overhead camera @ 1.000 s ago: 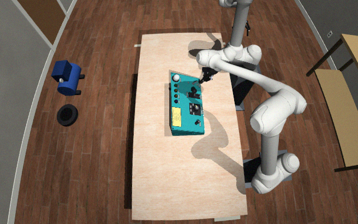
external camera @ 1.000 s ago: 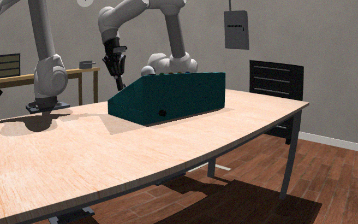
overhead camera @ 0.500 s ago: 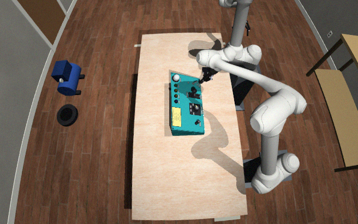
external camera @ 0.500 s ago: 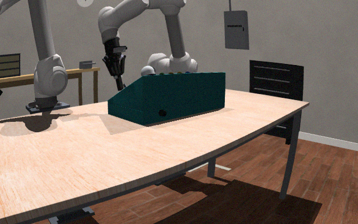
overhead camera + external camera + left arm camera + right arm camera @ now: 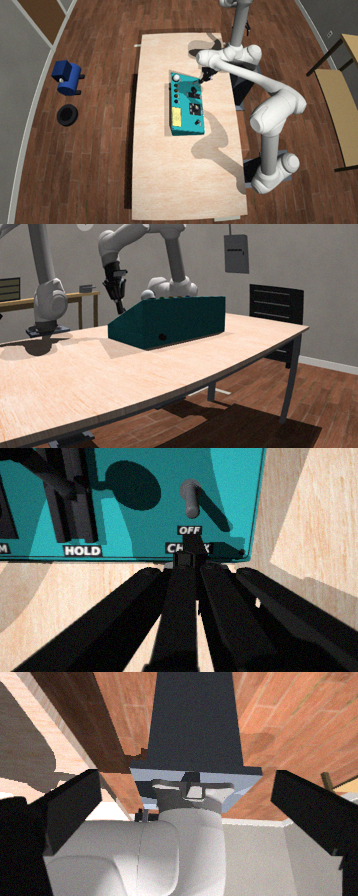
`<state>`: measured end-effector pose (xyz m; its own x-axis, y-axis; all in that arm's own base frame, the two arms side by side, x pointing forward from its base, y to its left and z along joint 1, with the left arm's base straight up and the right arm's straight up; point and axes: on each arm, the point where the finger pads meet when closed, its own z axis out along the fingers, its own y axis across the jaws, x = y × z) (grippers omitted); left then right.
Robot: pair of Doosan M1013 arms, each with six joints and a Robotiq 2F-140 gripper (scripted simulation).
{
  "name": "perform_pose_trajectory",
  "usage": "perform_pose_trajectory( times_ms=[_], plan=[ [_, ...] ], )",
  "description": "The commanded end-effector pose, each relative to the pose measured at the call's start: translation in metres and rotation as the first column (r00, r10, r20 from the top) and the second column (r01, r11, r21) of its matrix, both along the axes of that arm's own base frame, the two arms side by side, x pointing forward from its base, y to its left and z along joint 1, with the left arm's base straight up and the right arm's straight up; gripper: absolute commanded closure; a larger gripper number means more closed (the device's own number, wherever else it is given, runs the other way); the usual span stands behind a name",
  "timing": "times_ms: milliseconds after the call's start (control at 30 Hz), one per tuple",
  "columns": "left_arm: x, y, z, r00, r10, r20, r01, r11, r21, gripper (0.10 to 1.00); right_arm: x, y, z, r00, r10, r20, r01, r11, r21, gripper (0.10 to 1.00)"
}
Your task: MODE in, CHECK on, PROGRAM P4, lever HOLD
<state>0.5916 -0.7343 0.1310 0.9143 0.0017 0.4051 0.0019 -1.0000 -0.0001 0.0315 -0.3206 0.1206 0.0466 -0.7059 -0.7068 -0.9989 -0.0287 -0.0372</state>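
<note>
Two grippers show, the left gripper (image 5: 201, 81) (image 5: 120, 312) (image 5: 190, 548) pressed together beside one CHECK toggle (image 5: 191, 500), the right gripper (image 5: 187, 785) spread, and one teal console (image 5: 186, 120) (image 5: 180, 319) (image 5: 150, 528) on the table (image 5: 174, 175) (image 5: 114, 377) bears four small lights, probably unlit.
</note>
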Motion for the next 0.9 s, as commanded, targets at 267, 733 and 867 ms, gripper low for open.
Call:
perform_pose_trajectory(
  times_ms=[267, 733, 867],
  plan=[
    [0.006, 0.000, 0.004, 1.000, 0.000, 0.002, 0.000, 1.000, -0.002, 0.999, 0.000, 0.000, 0.000, 1.000, 0.000, 0.000, 0.000, 1.000, -0.001, 0.098],
    [0.016, 0.000, 0.009, 1.000, 0.000, 0.002, 0.000, 1.000, -0.002, 0.999, 0.000, 0.000, 0.000, 1.000, 0.000, 0.000, 0.000, 1.000, -0.001, 0.098],
    [0.019, 0.000, 0.010, 1.000, 0.000, 0.002, 0.000, 1.000, -0.002, 0.999, 0.000, 0.000, 0.000, 1.000, 0.000, 0.000, 0.000, 1.000, -0.001, 0.098]
  ],
)
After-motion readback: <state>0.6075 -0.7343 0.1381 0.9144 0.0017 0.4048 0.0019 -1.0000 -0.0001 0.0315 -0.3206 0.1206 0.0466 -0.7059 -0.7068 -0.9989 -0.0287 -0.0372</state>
